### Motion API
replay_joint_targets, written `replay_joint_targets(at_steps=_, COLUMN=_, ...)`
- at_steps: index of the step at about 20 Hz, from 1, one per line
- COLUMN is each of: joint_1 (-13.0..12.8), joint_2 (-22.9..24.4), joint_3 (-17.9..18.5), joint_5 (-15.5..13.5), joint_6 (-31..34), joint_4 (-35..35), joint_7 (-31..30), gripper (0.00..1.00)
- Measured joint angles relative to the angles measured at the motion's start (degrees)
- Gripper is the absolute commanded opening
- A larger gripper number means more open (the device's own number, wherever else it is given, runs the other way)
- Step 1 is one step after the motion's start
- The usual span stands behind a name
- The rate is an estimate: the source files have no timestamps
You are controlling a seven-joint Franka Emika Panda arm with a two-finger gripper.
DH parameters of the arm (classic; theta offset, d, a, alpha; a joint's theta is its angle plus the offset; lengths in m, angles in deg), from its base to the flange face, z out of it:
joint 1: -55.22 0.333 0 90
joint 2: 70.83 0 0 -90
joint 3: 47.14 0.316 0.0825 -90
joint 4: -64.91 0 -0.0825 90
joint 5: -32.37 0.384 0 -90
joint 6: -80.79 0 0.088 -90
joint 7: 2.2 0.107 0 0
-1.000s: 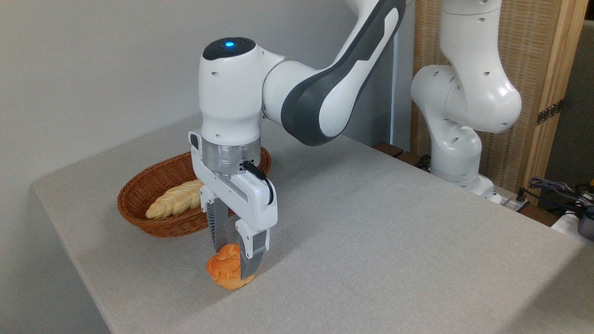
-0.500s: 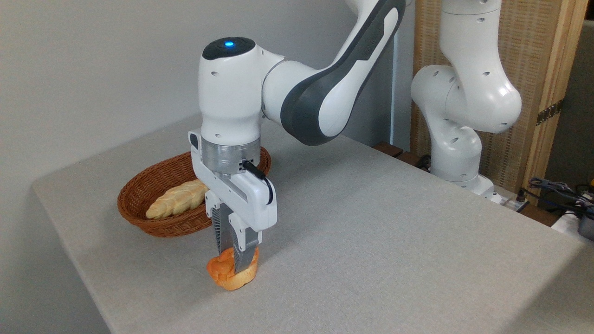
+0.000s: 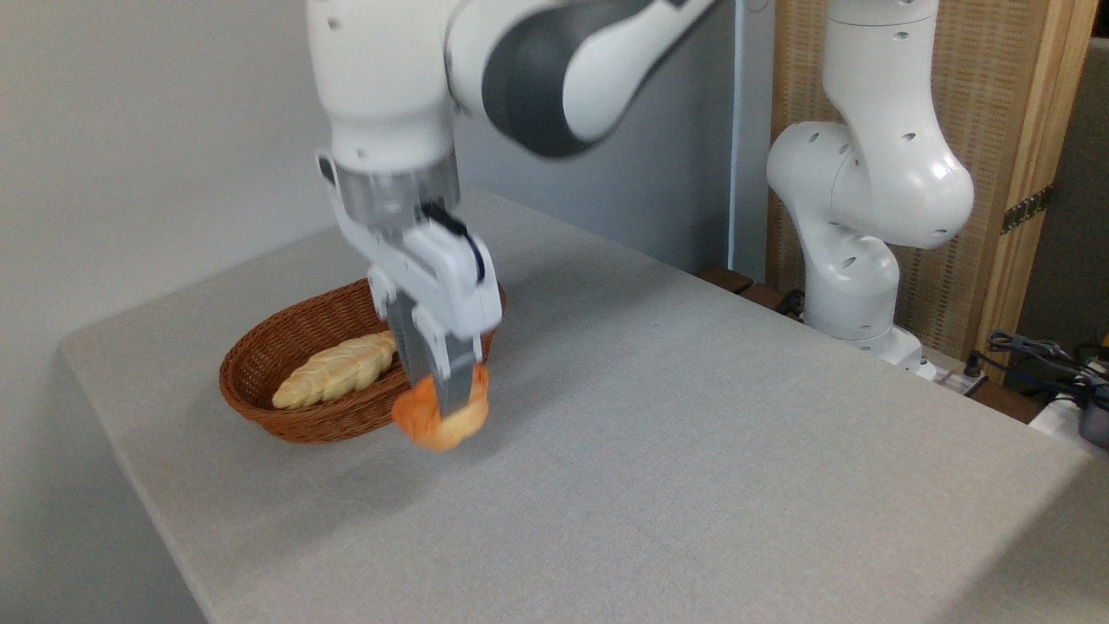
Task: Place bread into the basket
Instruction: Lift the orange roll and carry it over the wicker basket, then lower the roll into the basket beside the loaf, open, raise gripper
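1. Grey woven cloth covers the surface (image 3: 658, 451). A reddish-brown wicker basket (image 3: 286, 416) sits near its back left corner, close to the left edge.
2. A pale-yellow braided loaf (image 3: 333, 371) lies inside the basket, filling much of the left part of its floor. Its long axis runs from lower left up to the right.
3. A second white robot arm (image 3: 866, 199) stands off the right back edge of the surface, in front of a wood-framed woven screen (image 3: 996, 113). Dark cables (image 3: 1040, 355) lie beyond the right edge. None of these is near the basket.
4. The gripper (image 3: 442, 394) hangs from the white and grey arm (image 3: 485, 78), in front of the right end of the basket and hiding part of that end's rim.
5. The jaws are drawn in close and pinch the bread (image 3: 440, 416) by its upper part. The picture is blurred here, so the exact contact cannot be told.
6. The bread, a small orange bun, is held in the air, clear of the surface, just at the basket's near right rim and not inside it.
7. The bun is chunky, with no clear long axis. Which way its knotted top faces cannot be told.
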Motion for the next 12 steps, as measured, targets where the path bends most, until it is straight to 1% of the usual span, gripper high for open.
replay_joint_targets(at_steps=2, joint_1=-0.04, joint_2=0.51, joint_3=-1.63, joint_5=-0.72, joint_6=4.72, joint_4=-1.88, joint_7=-0.35, gripper=0.52)
replay_joint_targets(at_steps=3, joint_1=-0.08, joint_2=0.62, joint_3=-2.97, joint_5=-0.89, joint_6=5.72, joint_4=-2.17, joint_7=-1.17, gripper=0.52)
replay_joint_targets(at_steps=8, joint_1=-0.30, joint_2=0.32, joint_3=-10.53, joint_5=-1.09, joint_6=6.37, joint_4=-2.09, joint_7=-6.40, gripper=0.52)
replay_joint_targets(at_steps=9, joint_1=-0.32, joint_2=0.17, joint_3=-11.64, joint_5=-1.11, joint_6=6.37, joint_4=-2.04, joint_7=-7.16, gripper=0.55)
replay_joint_targets(at_steps=10, joint_1=-0.33, joint_2=-0.02, joint_3=-12.76, joint_5=-1.11, joint_6=6.37, joint_4=-1.98, joint_7=-7.78, gripper=0.69)
replay_joint_targets(at_steps=11, joint_1=-0.36, joint_2=-0.31, joint_3=-14.08, joint_5=-1.19, joint_6=6.37, joint_4=-1.88, joint_7=-8.29, gripper=0.90)
replay_joint_targets(at_steps=12, joint_1=-0.36, joint_2=-0.60, joint_3=-15.12, joint_5=-1.29, joint_6=6.38, joint_4=-1.74, joint_7=-8.36, gripper=1.00)
